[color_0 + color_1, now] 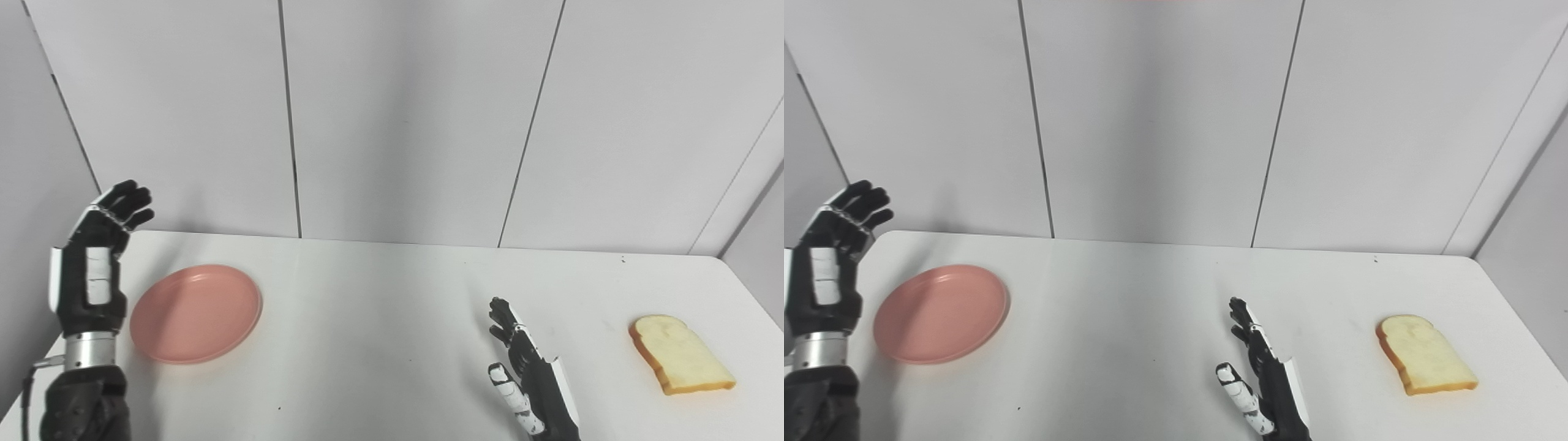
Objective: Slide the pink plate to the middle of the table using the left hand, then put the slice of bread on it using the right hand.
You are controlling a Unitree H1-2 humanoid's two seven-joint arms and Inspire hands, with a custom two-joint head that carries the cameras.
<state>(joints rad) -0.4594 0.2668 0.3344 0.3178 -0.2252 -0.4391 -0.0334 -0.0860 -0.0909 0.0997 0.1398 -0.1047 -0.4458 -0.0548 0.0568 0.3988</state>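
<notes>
The pink plate (196, 312) lies flat at the left side of the white table (380, 306). My left hand (98, 257) is raised upright just left of the plate, open and empty, not touching it. The slice of bread (678, 353) lies flat near the table's right edge. My right hand (528, 373) is open and empty near the front edge, right of centre, well left of the bread. The same scene shows in the right eye view: plate (942, 312), bread (1424, 354), left hand (830, 257), right hand (1265, 380).
Grey wall panels (398, 122) stand close behind the table. The table's right edge runs just beyond the bread. Bare white tabletop lies between the plate and my right hand.
</notes>
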